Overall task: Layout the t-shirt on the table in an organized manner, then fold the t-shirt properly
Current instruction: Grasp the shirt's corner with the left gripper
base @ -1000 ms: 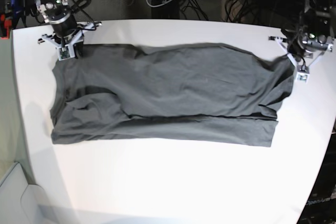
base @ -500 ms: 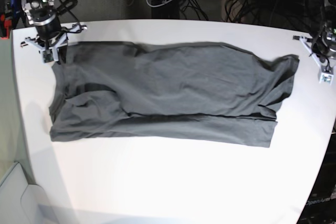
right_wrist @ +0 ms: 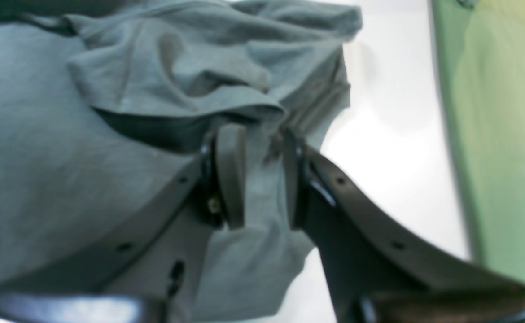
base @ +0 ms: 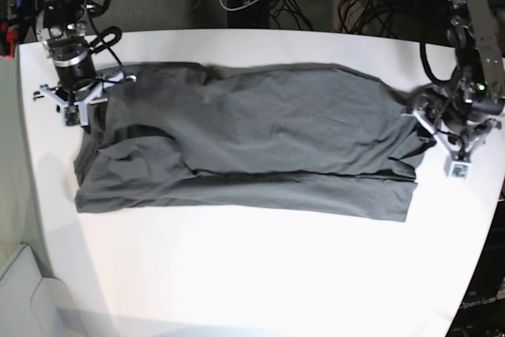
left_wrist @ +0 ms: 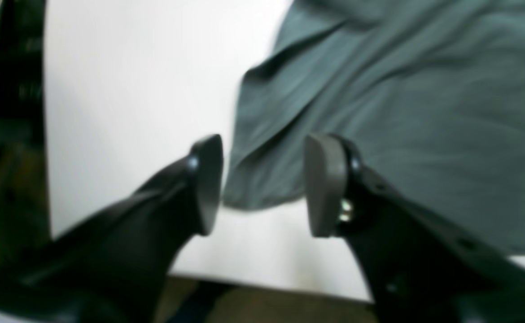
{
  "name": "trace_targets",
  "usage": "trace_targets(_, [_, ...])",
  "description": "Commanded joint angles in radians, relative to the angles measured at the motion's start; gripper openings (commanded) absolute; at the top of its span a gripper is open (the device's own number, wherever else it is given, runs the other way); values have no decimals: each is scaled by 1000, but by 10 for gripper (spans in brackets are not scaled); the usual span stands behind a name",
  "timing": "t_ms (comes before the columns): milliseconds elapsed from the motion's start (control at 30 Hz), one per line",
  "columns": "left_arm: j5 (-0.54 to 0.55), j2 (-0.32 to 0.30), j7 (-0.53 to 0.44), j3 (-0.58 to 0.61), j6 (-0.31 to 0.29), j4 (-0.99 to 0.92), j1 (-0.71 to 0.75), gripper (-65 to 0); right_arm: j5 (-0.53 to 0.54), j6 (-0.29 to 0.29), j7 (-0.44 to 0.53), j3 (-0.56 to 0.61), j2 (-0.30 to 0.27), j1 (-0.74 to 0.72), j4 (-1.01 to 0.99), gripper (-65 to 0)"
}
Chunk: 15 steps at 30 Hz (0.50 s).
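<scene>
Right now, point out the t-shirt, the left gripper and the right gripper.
t-shirt (base: pixel 268 140): base view, middle of the cloth.
left gripper (left_wrist: pixel 262 184): left wrist view, gap between fingers.
right gripper (right_wrist: pixel 255 177): right wrist view, between fingers.

Open table in front, arms crowding the shirt's two ends

We see bare table (base: pixel 252 274) along the whole near side of the t-shirt (base: pixel 252 144), free to pass; the right gripper (base: pixel 79 108) and left gripper (base: pixel 451 144) block its ends, cables crowd the far edge.
</scene>
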<state>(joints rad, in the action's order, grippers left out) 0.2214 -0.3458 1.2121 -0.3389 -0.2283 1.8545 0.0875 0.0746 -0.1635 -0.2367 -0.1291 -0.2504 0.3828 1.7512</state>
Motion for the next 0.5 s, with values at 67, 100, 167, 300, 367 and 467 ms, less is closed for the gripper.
trace_targets(67, [2, -3, -22, 70, 7, -37, -75, -226, 3, 0, 21, 1, 1, 3, 11, -483])
trace_targets(100, [2, -2, -24, 88, 7, -66, -104, -210, 3, 0, 21, 1, 3, 3, 11, -483])
trace_targets(167, [2, 11, -36, 99, 7, -138, -162, -195, 3, 0, 21, 1, 1, 3, 11, -483])
trace_targets(300, [-57, 40, -134, 97, 7, -303, -254, -190, 3, 0, 21, -4, -2, 3, 11, -483])
trace_targets(367, [-110, 75, -177, 97, 7, -362, -292, -189, 3, 0, 21, -5, -3, 3, 11, -483])
trace_targets(467, [-167, 115, -213, 68, 7, -411, -325, -189, 3, 0, 21, -5, -3, 0, -4, -484])
